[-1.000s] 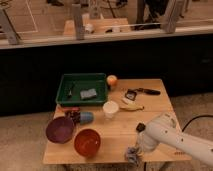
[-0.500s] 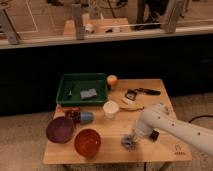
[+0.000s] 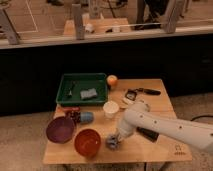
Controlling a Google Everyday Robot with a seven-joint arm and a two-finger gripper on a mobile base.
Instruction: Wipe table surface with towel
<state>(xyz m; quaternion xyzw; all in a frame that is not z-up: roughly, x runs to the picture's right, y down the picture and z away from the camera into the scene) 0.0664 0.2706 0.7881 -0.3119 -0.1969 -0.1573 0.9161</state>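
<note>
A small crumpled grey-blue towel (image 3: 112, 143) lies on the wooden table (image 3: 160, 107) near its front edge, just right of a red bowl. My gripper (image 3: 116, 139) is at the end of the white arm (image 3: 160, 127), which reaches in from the lower right. It is shut on the towel and presses it down onto the table top. The fingertips are hidden in the cloth.
A red bowl (image 3: 87, 142) and a purple bowl (image 3: 60, 129) sit at the front left, with a blue cup (image 3: 86, 117) behind them. A white cup (image 3: 110, 108) stands mid-table. A green tray (image 3: 70, 82) holds a grey sponge (image 3: 89, 93). An orange (image 3: 112, 80) and black tools (image 3: 142, 92) are at the back.
The gripper has dragged the towel leftward along the front of the table, from the front right toward the red bowl. The arm has stretched further left.
</note>
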